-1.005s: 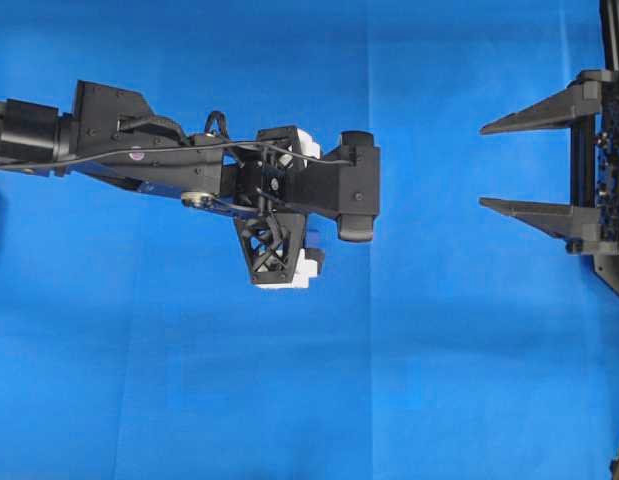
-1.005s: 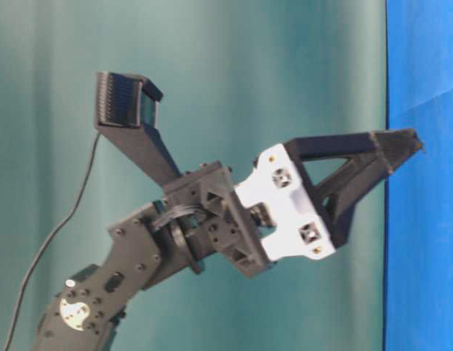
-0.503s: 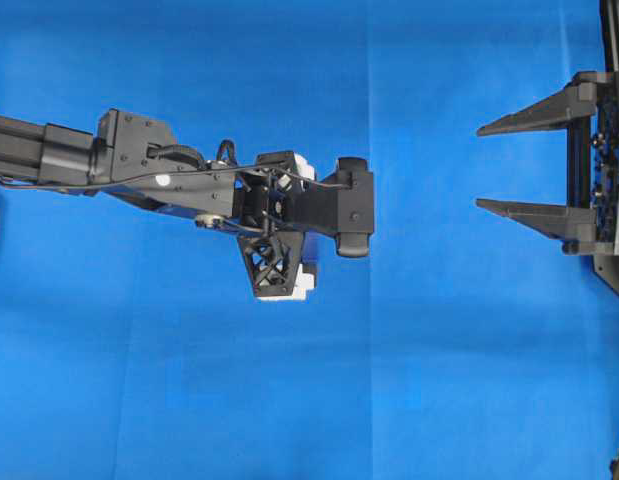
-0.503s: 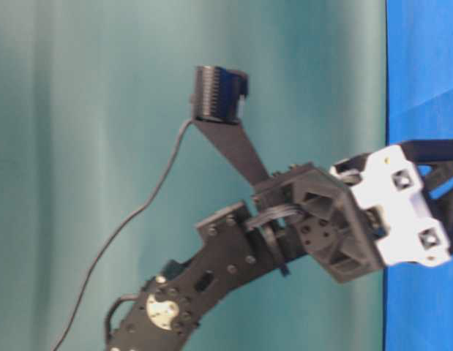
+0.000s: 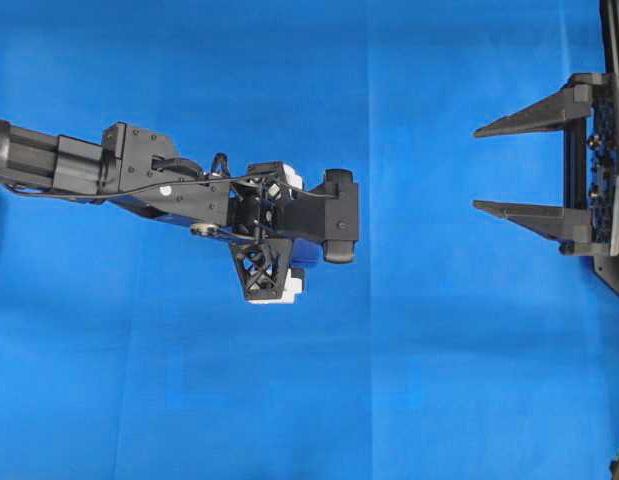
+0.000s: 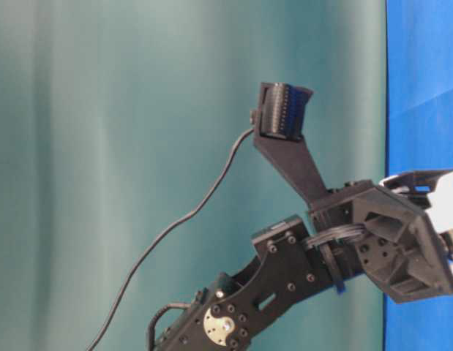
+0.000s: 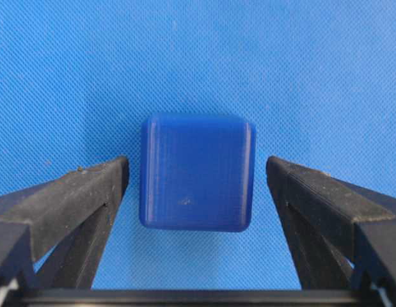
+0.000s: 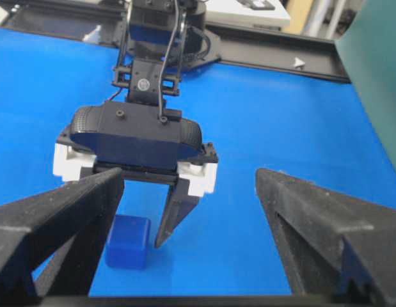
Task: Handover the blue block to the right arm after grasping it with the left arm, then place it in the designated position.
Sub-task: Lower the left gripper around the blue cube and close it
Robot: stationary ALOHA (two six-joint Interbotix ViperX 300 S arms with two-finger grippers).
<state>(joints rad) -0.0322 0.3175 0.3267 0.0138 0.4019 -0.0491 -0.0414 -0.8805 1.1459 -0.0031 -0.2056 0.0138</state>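
1. Left gripper point(image 7: 198, 176) is spread wide, one finger on each side of the blue block point(image 7: 196, 173). Clear gaps both sides, no contact, so nothing is gripped yet. My read: pre-grasp straddle, set so a straight close pinches two opposite faces.
2. Blue block sits flat on the blue cloth point(image 7: 300, 64), roughly centred between the fingers. Right wrist view shows the same block point(image 8: 128, 241) on the cloth under the left claw, one finger point(image 8: 174, 216) beside it.
3. Right gripper point(image 5: 481, 168) is also fully spread and empty, parked at the right edge, well apart from the left arm point(image 5: 169, 185). Likely waiting there for the handover.
4. Surface: plain blue cloth with faint fold lines; no placement mark visible in any view.
5. Room: teal backdrop point(image 6: 102, 146) in the table-level view; black frame rails point(image 8: 268, 51) past the cloth's far edge.
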